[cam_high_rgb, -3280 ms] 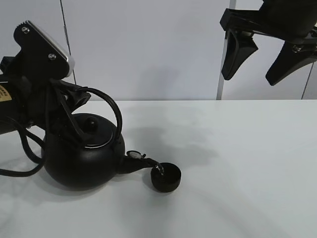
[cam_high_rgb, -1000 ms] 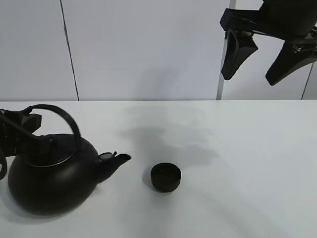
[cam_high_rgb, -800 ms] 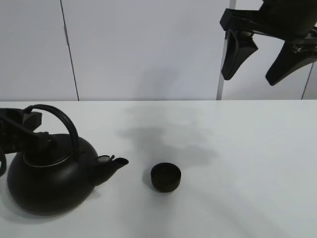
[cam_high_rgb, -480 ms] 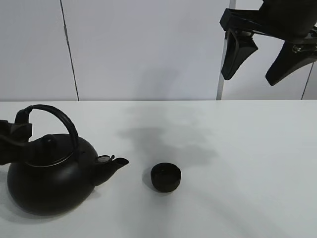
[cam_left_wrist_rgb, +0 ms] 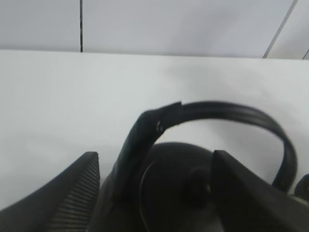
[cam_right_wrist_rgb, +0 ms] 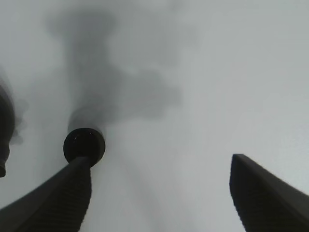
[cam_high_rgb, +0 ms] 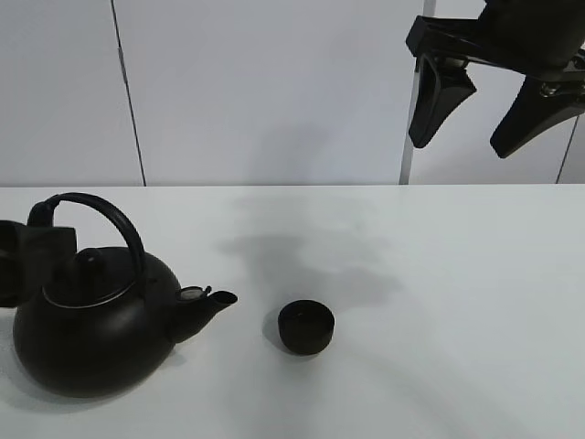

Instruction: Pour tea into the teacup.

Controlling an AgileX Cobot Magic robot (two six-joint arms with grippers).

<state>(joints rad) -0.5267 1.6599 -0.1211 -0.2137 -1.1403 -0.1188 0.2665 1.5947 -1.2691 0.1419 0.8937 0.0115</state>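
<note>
Teacup (cam_high_rgb: pixel 306 326) sat upright on white table (cam_high_rgb: pixel 457 302) just right of kettle (cam_high_rgb: pixel 91 320) spout, left gripper (cam_left_wrist_rgb: pixel 154 193) spread open astride kettle handle, right gripper (cam_high_rgb: pixel 494 96) raised, fingers apart, empty

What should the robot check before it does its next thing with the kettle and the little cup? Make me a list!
1. Kettle standing upright on the table: ok.
2. Teacup upright, apart from the kettle's spout: ok.
3. Left gripper open, its fingers on either side of the kettle's handle, not clamping it: ok.
4. Right gripper open and raised high above the table: ok.
5. Tea inside the teacup: cannot tell, the inside looks only dark.
6. Spills on the table near the teacup: cannot tell.
</note>
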